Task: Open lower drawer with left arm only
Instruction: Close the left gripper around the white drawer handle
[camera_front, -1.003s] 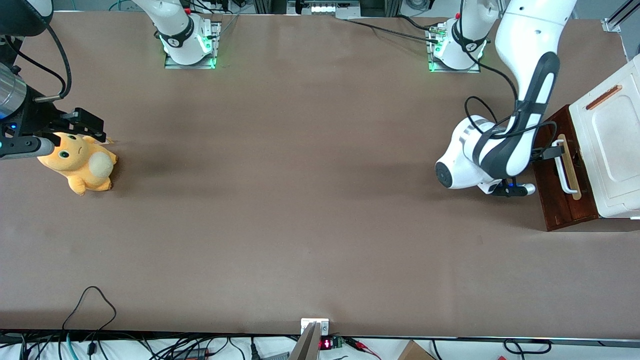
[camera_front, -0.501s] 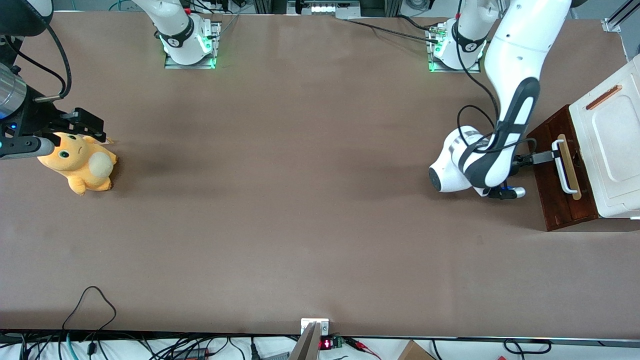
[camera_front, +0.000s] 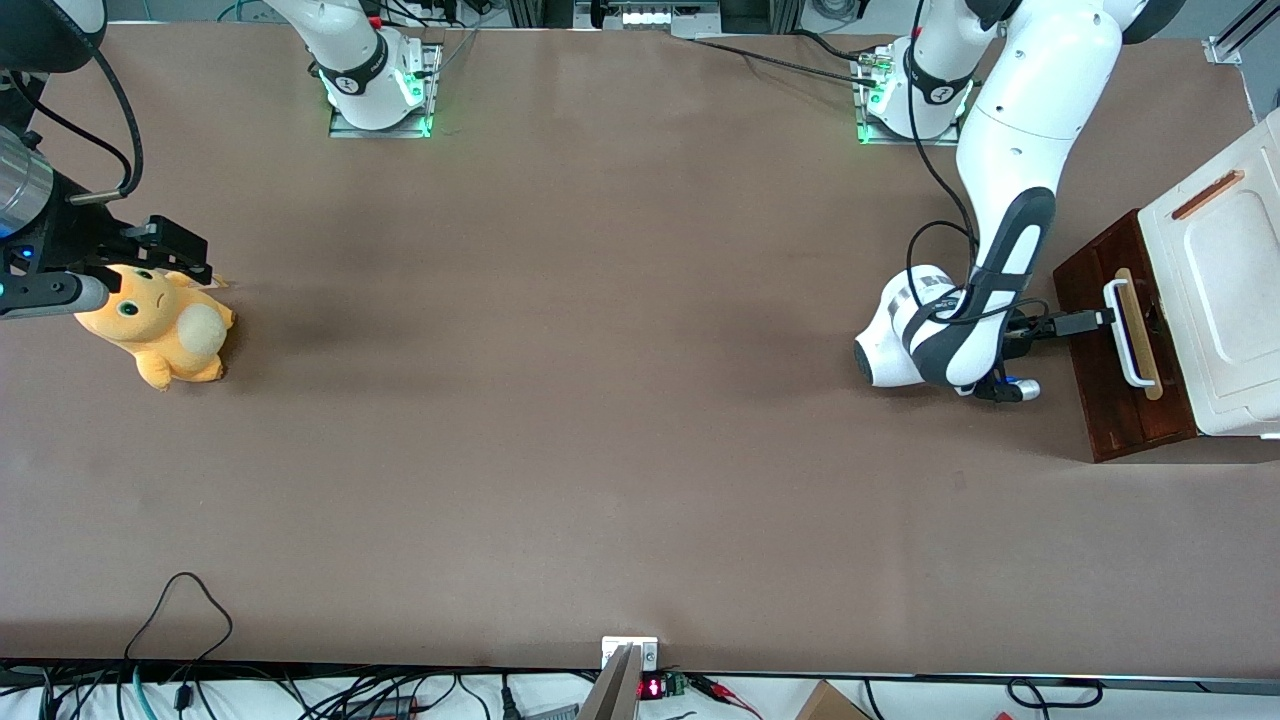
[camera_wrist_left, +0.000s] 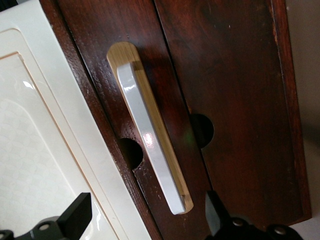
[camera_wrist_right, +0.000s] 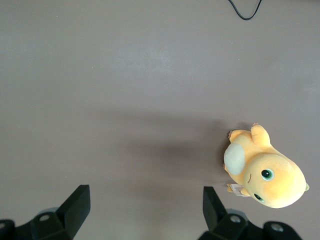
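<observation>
brown tabletop. left arm low; gripper spread wide astride white loop handle, lower drawer, untouched, shut.

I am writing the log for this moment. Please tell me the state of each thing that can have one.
lower drawer: shut, no inside showing.
white loop handle: ungripped, between the open fingers.
gripper: open, at the handle.
plush toy: lying on the table.
</observation>
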